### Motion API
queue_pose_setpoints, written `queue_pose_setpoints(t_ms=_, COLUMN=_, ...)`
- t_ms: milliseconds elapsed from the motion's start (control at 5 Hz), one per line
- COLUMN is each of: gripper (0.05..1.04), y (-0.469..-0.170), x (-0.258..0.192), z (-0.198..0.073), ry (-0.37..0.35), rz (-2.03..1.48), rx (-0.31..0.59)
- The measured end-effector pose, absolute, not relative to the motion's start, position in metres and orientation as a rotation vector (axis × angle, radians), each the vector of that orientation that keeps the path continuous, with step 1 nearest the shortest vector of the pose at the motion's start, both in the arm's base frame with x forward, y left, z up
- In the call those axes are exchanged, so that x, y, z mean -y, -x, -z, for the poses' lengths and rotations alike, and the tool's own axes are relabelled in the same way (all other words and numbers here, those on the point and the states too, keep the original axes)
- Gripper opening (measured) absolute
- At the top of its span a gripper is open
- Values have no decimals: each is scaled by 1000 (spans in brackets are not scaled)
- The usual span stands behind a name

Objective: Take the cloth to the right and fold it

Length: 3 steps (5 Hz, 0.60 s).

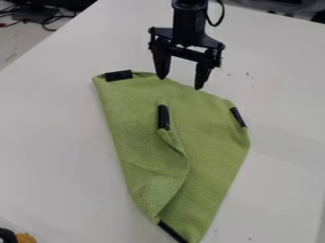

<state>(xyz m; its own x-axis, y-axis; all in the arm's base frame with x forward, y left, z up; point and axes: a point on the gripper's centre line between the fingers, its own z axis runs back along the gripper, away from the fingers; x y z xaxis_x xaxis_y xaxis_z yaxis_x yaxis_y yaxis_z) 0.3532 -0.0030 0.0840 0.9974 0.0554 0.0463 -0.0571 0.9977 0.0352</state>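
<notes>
Near end: the green cloth (213, 156) is tapering toward the camera, a black end strip (173, 231) sitting at its narrow tip. An orange item (26, 238) is showing at the near left corner of the view.

Mid-field: the cloth is lying on the white tabletop (51, 142), long axis running roughly near to far. A flap is lying over its left part, and a black centre strip (164, 117) is resting on top at the flap's corner. A black side strip (237, 116) is marking the right edge.

Far edge: a black corner strip (119, 75) is lying at the far left. The gripper (181, 83) is hanging at the far edge with its fingers spread, pinching nothing; contact with the fabric: cannot tell.

Key relation: the bulk of the cloth is extending from the gripper toward the camera, with the centre strip lying nearward and slightly left. Judgement: folding is looking partial; a grasp at that strip would be needing a nearward move, then a pull right.

Beyond: cables (44, 16) are trailing at far left.
</notes>
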Motion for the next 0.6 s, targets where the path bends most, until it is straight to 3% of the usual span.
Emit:
queue_pose_setpoints(t_ms=200, gripper=1000, y=-352, x=3, z=-73, ry=-35, rz=-62, rx=15)
queue_pose_setpoints(t_ms=600, gripper=1000, y=-367, x=44, z=-55, ry=-35, rz=2, rx=24)
